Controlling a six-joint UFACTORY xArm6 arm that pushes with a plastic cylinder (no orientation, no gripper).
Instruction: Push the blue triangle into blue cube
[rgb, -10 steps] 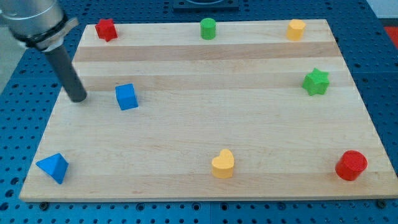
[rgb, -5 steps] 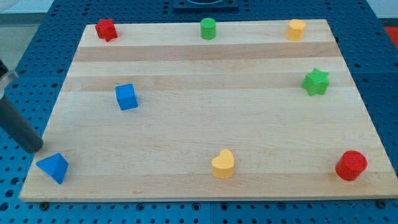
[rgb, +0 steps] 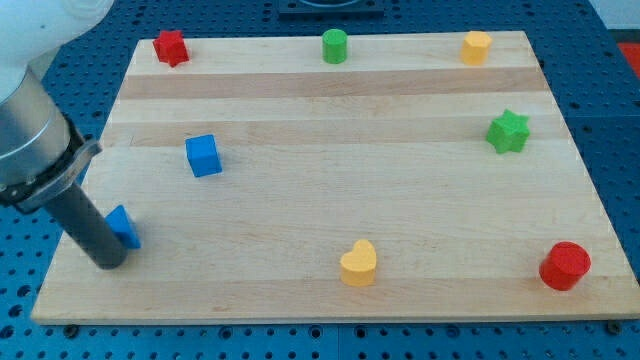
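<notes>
Eight small blocks lie on a pale wooden table whose planks show lengthwise grain: two blue, two red, two green and two yellow. Along the top edge stand a red star near the top-left corner, a green cylinder at mid-edge and a yellow block near the top-right corner. A green star sits by the right edge; a red cylinder occupies the bottom-right corner; a yellow heart lies near the middle of the bottom edge. The blue cube rests toward the left edge, at mid-height. The blue triangle lies near the bottom-left corner, below and left of the cube and well apart from it, partly hidden by the rod. All blocks look smooth and matte. The arm carries no pincer, only a straight dark rod; my tip rests on the table against the triangle's lower-left side.
</notes>
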